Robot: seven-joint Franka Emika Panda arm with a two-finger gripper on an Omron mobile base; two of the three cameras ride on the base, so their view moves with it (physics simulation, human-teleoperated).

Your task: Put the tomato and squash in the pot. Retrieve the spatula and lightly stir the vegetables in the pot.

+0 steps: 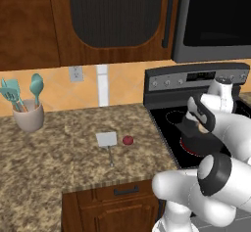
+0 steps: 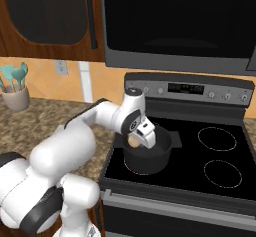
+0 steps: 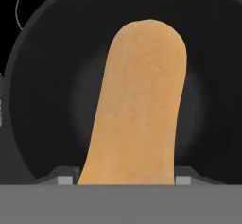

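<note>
The tan-orange squash [image 3: 142, 100] is clamped between my gripper [image 3: 125, 179] fingers and points down into the wide dark grey pot [image 3: 42, 76] right below it. From the right base view, my gripper [image 2: 137, 138] hovers over the pot [image 2: 147, 160] on the stove's near left burner, with the squash [image 2: 133, 141] showing at the rim. The small red tomato [image 1: 128, 140] lies on the granite counter left of the stove. Just left of it is the spatula [image 1: 106, 139], its pale blade flat and its thin handle running toward the counter edge.
A beige cup of teal utensils [image 1: 28, 116] stands at the counter's back left. The black stovetop [image 2: 220, 153] has bare burners to the right of the pot. A microwave and wooden cabinets hang above.
</note>
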